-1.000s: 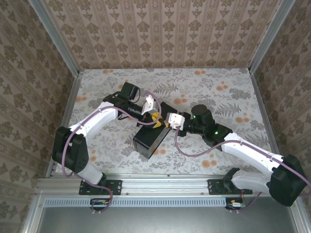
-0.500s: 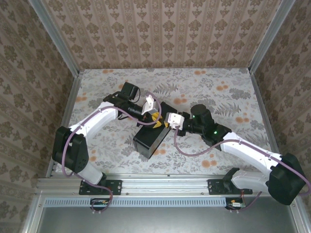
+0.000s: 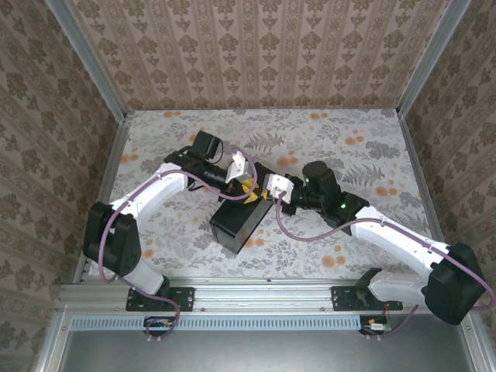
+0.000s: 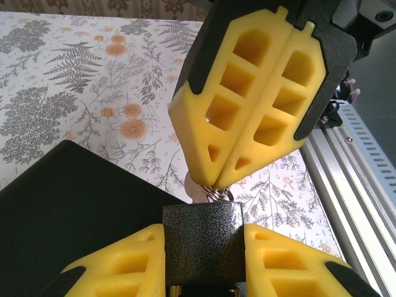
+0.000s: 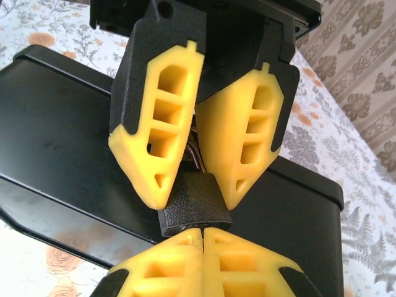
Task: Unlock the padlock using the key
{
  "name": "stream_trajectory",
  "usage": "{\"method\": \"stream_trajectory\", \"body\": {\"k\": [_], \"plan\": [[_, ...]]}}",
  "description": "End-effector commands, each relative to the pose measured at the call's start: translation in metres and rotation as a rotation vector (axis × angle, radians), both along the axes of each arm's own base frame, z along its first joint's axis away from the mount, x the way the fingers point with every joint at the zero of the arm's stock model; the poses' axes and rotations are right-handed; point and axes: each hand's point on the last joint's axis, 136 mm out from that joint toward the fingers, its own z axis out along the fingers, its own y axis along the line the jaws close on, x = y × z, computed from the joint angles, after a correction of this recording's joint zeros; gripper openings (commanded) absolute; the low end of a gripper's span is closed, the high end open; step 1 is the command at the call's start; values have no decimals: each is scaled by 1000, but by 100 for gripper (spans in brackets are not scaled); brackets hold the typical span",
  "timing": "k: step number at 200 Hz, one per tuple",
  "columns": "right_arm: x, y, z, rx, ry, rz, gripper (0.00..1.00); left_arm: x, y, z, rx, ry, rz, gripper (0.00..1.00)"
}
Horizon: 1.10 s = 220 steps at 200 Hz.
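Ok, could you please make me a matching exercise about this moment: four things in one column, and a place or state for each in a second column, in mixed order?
Column one
1. left gripper
2. right gripper
3. padlock
4. black box

Column two
A. lies on the flowered table
B. shut completely, no gap at the tips
C. small dark body with a speckled finish
D. clamps the padlock from both sides

Pairs: 1-D, 2-B, 3-C, 4-A

Left end effector [image 5: 195, 197] clamps padlock [image 5: 195, 213]; right end effector [image 5: 202, 238] closed beside it.
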Motion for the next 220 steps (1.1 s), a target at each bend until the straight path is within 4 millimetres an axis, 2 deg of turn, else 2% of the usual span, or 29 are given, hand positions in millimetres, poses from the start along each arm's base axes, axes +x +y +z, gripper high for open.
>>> {"method": "stream_trajectory", "body": {"k": [1,61,87,98,110,134,147,171,179,201,220], "plan": [[-8,0,-4,12,183,-15,0,-13,-6,37,-131,-68,-67,15],[-23,7,1,151,662,-78,0,-3,-11,41,-145,-136,-39,16],[-23,10,2,186,832,-133,0,4,-13,36,-127,-138,-19,26],[-21,8,-3,195,883,-174,0,7,-13,34,-116,-143,-6,37],[-18,5,-11,186,913,-215,0,10,-12,36,-121,-151,12,39],[-3,-7,-18,197,912,-305,8,12,-7,46,-144,-164,34,49],[6,-14,-10,231,889,-328,10,13,-3,50,-140,-162,48,54],[17,-23,13,264,779,-330,16,15,4,57,-157,-159,74,55],[18,-23,20,264,738,-306,21,18,6,59,-158,-158,96,55],[10,-17,34,218,599,-178,33,39,16,57,-120,-106,231,55],[8,-10,29,130,455,-82,38,70,23,51,-49,-14,456,55]]}}
